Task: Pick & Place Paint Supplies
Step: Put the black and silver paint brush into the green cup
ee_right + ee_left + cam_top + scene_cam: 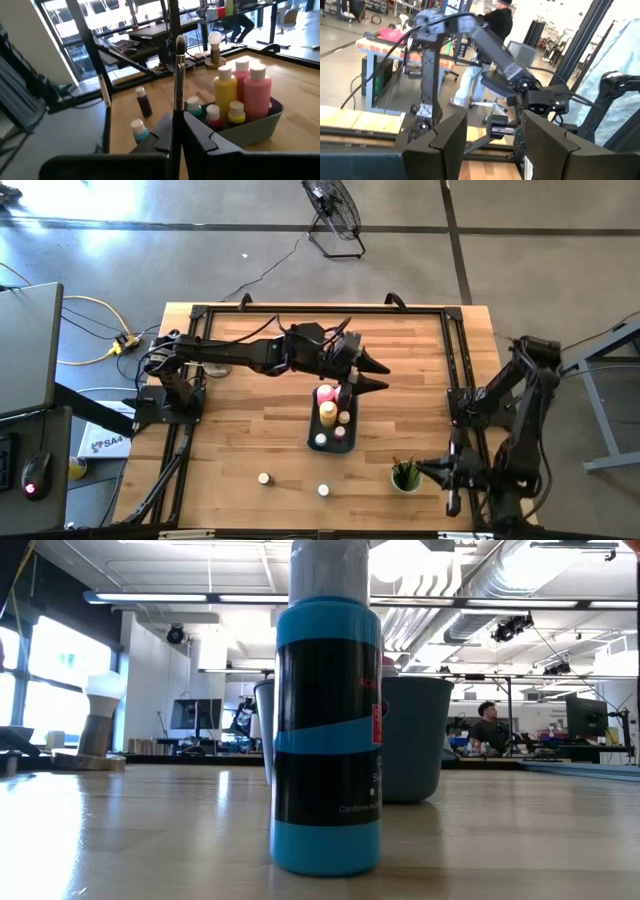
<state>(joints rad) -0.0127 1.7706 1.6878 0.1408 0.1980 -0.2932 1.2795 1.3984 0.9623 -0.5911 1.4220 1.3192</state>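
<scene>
Wooden table (pixel 240 440) lay mostly bare; left gripper (pixel 372 373) gaped above the tray (pixel 312 432); right gripper (pixel 177 131) pinched a paintbrush (pixel 179 80) near the table's right edge.

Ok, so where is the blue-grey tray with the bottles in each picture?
High view: the tray sits in the middle of the table.
Low view: it stands behind the blue jar, showing on the jar's right.
Left wrist view: not in it.
Right wrist view: on the right side, full of bottles.
Shared landmark: the pink bottle standing in the tray, also clear in the right wrist view.
</scene>
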